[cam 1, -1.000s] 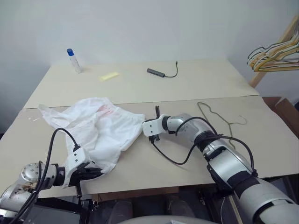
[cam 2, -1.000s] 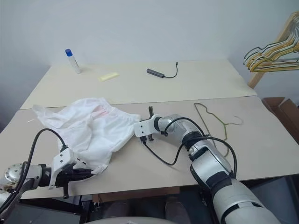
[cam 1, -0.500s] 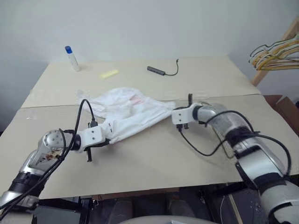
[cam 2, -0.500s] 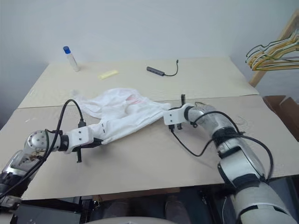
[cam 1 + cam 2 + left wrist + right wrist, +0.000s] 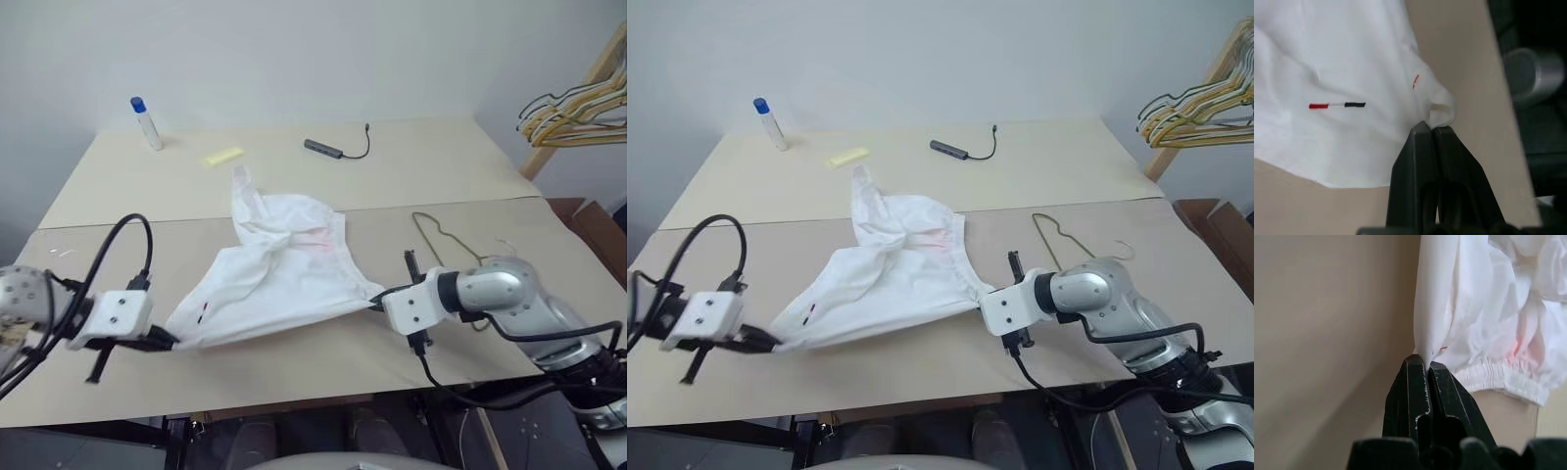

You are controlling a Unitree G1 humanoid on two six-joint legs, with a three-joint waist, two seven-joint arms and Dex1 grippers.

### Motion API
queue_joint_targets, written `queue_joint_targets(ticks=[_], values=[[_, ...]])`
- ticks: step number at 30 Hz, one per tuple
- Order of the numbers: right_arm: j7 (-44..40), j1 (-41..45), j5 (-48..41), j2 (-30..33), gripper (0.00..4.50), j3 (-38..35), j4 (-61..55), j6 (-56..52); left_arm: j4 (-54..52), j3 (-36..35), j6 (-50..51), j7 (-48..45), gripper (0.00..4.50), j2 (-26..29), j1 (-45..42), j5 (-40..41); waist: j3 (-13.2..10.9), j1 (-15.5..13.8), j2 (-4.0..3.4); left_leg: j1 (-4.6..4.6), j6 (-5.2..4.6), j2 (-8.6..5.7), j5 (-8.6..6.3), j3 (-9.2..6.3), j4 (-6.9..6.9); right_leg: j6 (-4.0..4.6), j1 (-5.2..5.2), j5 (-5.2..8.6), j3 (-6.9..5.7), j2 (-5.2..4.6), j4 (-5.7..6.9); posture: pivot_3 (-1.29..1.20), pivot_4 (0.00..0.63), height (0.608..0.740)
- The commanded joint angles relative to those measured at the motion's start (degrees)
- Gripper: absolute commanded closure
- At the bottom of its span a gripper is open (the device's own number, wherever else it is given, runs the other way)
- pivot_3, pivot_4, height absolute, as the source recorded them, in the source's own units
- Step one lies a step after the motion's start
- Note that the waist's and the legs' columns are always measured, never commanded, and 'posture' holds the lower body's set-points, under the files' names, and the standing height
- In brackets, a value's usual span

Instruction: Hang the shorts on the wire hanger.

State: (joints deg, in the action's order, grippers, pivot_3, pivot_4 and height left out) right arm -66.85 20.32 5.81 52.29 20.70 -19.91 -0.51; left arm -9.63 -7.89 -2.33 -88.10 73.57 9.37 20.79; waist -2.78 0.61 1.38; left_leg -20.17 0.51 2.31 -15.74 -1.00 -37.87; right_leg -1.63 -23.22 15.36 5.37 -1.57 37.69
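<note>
Hands come first, one at each near side of the worktop [image 5: 294,377]. The left hand [image 5: 168,342] has its two black fingers pressed tight on one corner of the shorts [image 5: 279,284], close to the tiny red and black marks. The right hand [image 5: 375,305] pinches the other corner the same way, near the bunched stretchy band. Each hand pulls its own way, so the white cloth is stretched out wide between them and its front edge is lifted off the worktop. That looks like a way to open the shorts up and get them flat, so they can go over a wire later. The far part of the shorts is still twisted and stands up in a little peak, with a bit of pink on it. Just behind the right hand, the hanger [image 5: 446,245] lies flat on the worktop, with nothing on it. The shorts are near it but not touching it. Farther back are a yellow note [image 5: 224,157], a grey plug with a cord [image 5: 338,150] and a bottle [image 5: 146,122] with a blue cap. More hangers [image 5: 573,113] hang at the far right.
</note>
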Motion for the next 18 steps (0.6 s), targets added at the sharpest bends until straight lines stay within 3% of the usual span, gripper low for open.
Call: queue_joint_targets(ticks=[1,3,5,10,14,18], values=[[-4.8,0.2,-4.5,4.0,4.50,-4.6,-1.2,-4.3,-8.0,-7.6,5.3,-2.1,4.48,0.9,7.5,2.8,0.0,-0.2,0.04,0.03,0.00,0.00,0.00,0.03,0.00,0.00,0.05,0.00,0.00,0.00,0.00,0.09,0.000,0.740],[-4.2,1.7,-5.6,2.7,4.50,-4.4,-0.2,-6.4,-11.3,-8.3,7.8,-0.1,4.48,-0.5,8.5,4.6,0.0,-0.3,0.10,0.04,0.00,0.08,0.00,0.04,-0.01,0.01,0.05,0.00,-0.01,0.08,-0.03,0.09,0.000,0.740],[-2.1,5.0,-5.4,-0.4,4.50,-3.9,2.9,-9.6,-10.9,-5.5,8.5,5.1,4.48,-3.4,3.6,3.3,0.0,-0.4,0.11,0.17,0.01,0.10,0.01,0.08,-0.04,0.04,0.11,-0.02,0.01,0.12,-0.01,0.09,0.000,0.740],[11.5,23.6,1.4,-13.7,4.50,-3.2,22.5,-18.1,0.6,5.6,16.4,28.8,4.48,-21.3,-28.2,-7.9,-0.1,-1.1,0.12,0.85,0.16,0.10,0.22,0.04,-0.08,0.16,0.58,-0.19,0.10,0.34,0.18,0.09,0.000,0.740],[36.8,42.0,7.2,-23.8,4.50,-7.9,44.1,-13.5,18.6,3.0,15.8,56.8,4.48,-37.4,-55.3,-16.2,0.0,-1.4,0.42,0.67,0.26,0.03,0.27,-0.17,-0.09,0.58,0.59,-0.58,0.05,0.33,0.03,0.08,0.000,0.740],[64.0,51.3,14.7,-26.4,4.50,-9.6,54.3,2.3,23.6,-3.1,5.1,70.5,4.48,-41.9,-68.3,-17.0,0.2,-0.7,0.51,-1.24,1.56,-0.25,0.95,-0.26,0.06,0.60,-1.66,-0.99,0.12,-0.10,0.58,0.07,0.000,0.740]])
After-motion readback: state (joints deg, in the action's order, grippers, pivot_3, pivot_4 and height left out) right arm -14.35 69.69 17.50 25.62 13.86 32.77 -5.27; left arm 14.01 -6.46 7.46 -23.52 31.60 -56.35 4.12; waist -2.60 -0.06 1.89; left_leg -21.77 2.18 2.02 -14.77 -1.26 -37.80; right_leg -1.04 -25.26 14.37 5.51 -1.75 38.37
